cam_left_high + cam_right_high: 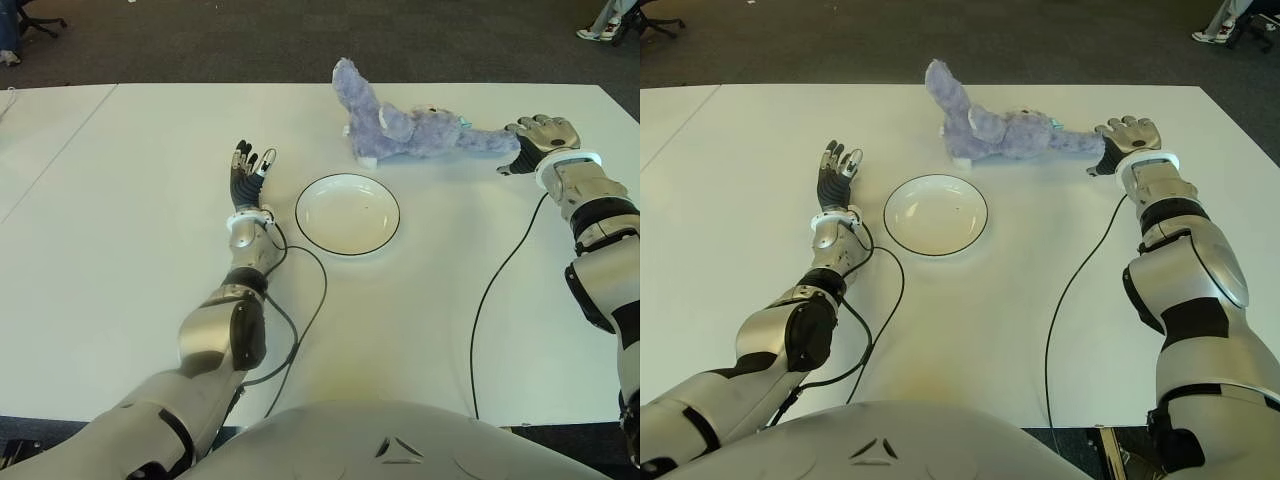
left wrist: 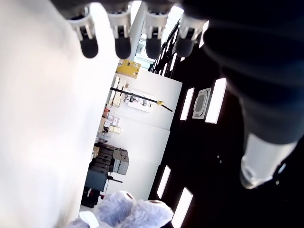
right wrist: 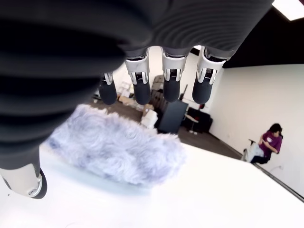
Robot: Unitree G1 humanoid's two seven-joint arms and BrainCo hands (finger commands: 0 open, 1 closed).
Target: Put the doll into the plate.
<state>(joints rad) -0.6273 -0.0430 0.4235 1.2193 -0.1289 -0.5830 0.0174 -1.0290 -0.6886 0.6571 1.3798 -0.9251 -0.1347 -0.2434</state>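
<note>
A fluffy purple doll (image 1: 415, 128) lies on the white table (image 1: 130, 240) behind the plate, one limb sticking up at its left end. The white plate (image 1: 347, 214) with a dark rim sits in the middle, with nothing in it. My right hand (image 1: 535, 140) is at the doll's right end, fingers (image 3: 171, 80) extended over the fur (image 3: 118, 152) and not closed around it. My left hand (image 1: 248, 172) shows left of the plate, palm facing right, fingers (image 2: 121, 38) straight and holding nothing.
Black cables (image 1: 495, 290) run across the table from both arms. A second white table (image 1: 40, 130) adjoins on the left. Dark carpet (image 1: 250, 40) lies beyond the far edge. A person's feet (image 1: 598, 32) show at the far right.
</note>
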